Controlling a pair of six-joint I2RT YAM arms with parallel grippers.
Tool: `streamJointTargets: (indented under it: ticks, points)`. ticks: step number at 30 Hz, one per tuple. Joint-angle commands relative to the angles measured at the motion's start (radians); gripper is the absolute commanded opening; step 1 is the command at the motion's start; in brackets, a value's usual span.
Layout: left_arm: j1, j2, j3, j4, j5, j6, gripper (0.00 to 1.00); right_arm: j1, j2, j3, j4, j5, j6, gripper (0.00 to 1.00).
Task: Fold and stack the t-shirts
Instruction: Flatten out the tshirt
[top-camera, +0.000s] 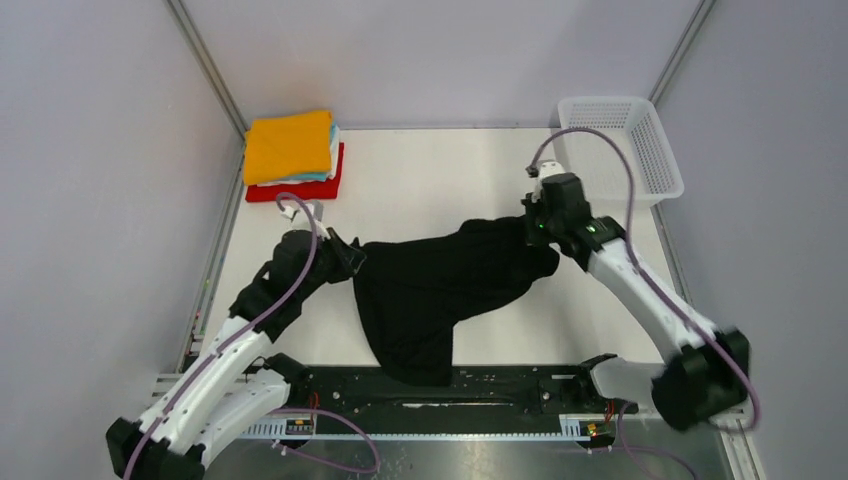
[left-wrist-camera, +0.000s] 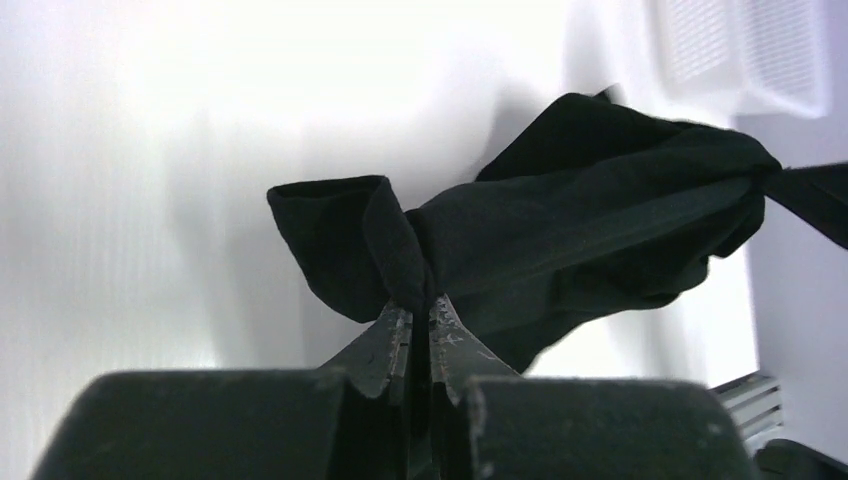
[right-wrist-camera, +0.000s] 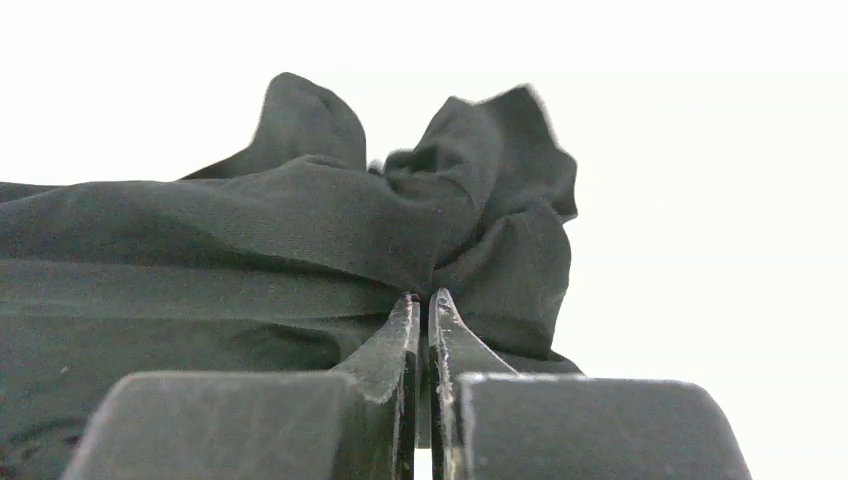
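The large black t-shirt (top-camera: 440, 290) hangs stretched between my two grippers above the table, its lower part drooping toward the near edge. My left gripper (top-camera: 352, 258) is shut on its left end, bunched at the fingertips in the left wrist view (left-wrist-camera: 418, 305). My right gripper (top-camera: 530, 222) is shut on its right end, also bunched in the right wrist view (right-wrist-camera: 422, 297). The shirt shows in both wrist views (left-wrist-camera: 600, 220) (right-wrist-camera: 250, 250). A folded stack sits at the far left: orange t-shirt (top-camera: 288, 145) on top, white and light blue edges (top-camera: 333, 165), red one (top-camera: 300, 188) at the bottom.
A white plastic mesh basket (top-camera: 640, 150) stands at the far right, close behind my right gripper; it also shows in the left wrist view (left-wrist-camera: 740, 50). The black rail with the arm bases (top-camera: 480, 385) runs along the near edge. Grey walls enclose the table.
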Motion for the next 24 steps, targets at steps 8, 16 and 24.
streamJointTargets:
  ticks: [8,16,24]
  points:
    - [0.001,-0.212,0.468,0.061,0.037,0.174,0.00,0.001,-0.629,0.151,-0.011,-0.131,-0.038,0.00]
    - [0.001,-0.260,0.613,0.130,0.235,0.187,0.00,0.001,-0.806,0.224,-0.060,-0.287,0.080,0.00]
    - [0.001,-0.174,0.534,0.068,-0.111,0.220,0.00,0.001,-0.807,0.095,-0.138,-0.093,0.222,0.03]
